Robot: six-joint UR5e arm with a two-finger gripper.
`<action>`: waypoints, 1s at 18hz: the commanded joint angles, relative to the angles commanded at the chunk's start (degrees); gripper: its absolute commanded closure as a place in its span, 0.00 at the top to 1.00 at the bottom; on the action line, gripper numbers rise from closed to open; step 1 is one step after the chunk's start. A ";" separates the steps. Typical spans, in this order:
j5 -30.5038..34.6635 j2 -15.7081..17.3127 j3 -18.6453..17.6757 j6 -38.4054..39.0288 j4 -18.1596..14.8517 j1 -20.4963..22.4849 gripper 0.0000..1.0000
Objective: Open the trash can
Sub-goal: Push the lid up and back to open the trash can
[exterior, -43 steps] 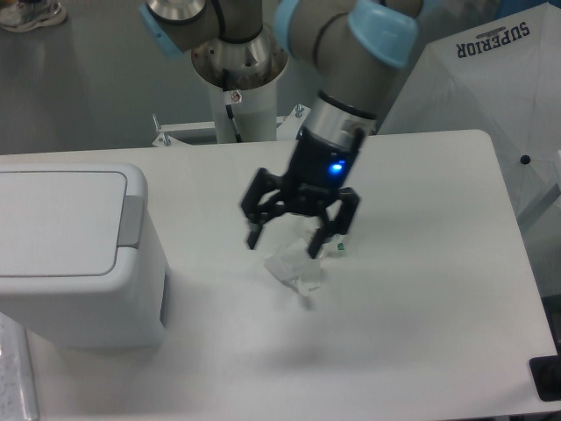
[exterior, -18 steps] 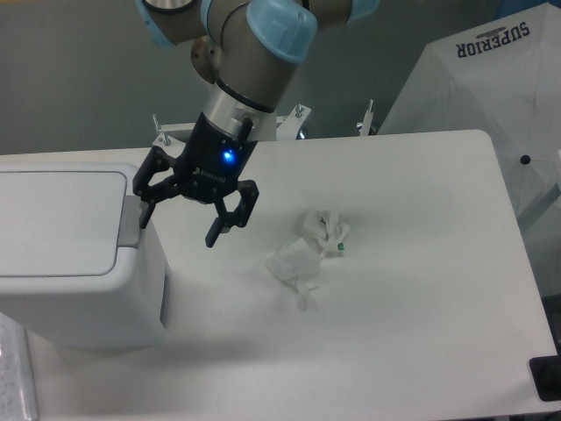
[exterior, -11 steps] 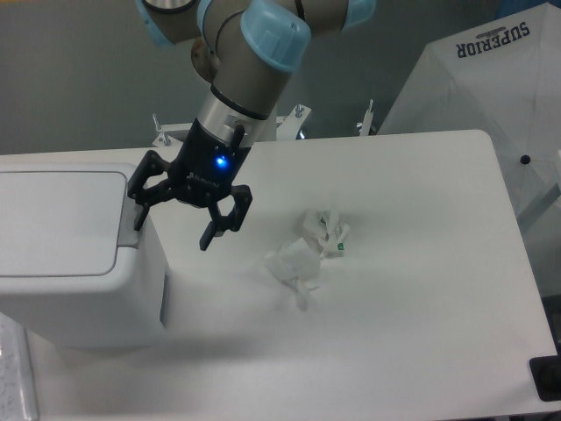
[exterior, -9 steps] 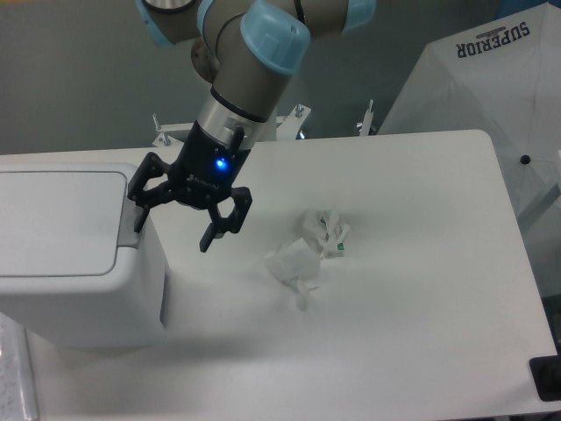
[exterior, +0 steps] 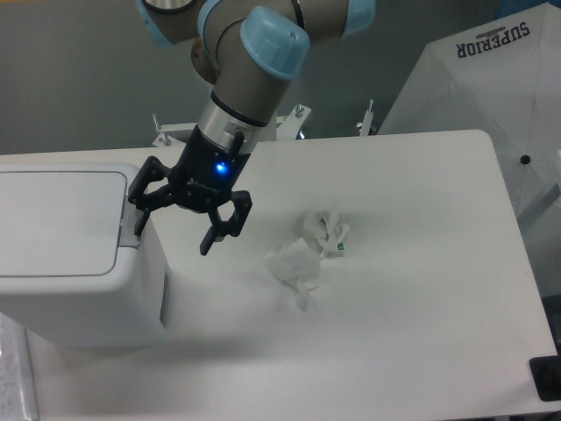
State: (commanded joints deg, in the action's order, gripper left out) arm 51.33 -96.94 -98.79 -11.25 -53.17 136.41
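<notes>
The trash can (exterior: 79,289) is a boxy white bin at the left of the table, with a flat pale lid (exterior: 57,219) that lies shut. Its grey push tab (exterior: 128,230) sits at the lid's right edge. My gripper (exterior: 173,234) is open and empty. Its left fingertip rests at or just above the tab, covering the tab's upper part. Its right finger hangs in the air beside the bin's right wall.
Two crumpled white paper wads (exterior: 305,254) lie on the table to the right of the gripper. A white umbrella-like cover marked SUPERIOR (exterior: 491,79) stands past the table's right edge. A black object (exterior: 545,377) sits at the front right corner.
My gripper has swung left from above the paper wads to the bin's right edge, then sunk slightly over the grey tab. The lid has stayed shut.
</notes>
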 joint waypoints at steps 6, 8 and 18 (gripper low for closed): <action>0.09 0.00 0.35 0.00 0.09 0.09 1.00; 0.09 0.44 1.58 0.09 0.00 0.17 1.00; 27.22 0.35 6.50 -4.82 -0.52 2.37 1.00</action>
State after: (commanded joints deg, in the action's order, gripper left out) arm 78.55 -96.59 -92.29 -16.06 -53.70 138.77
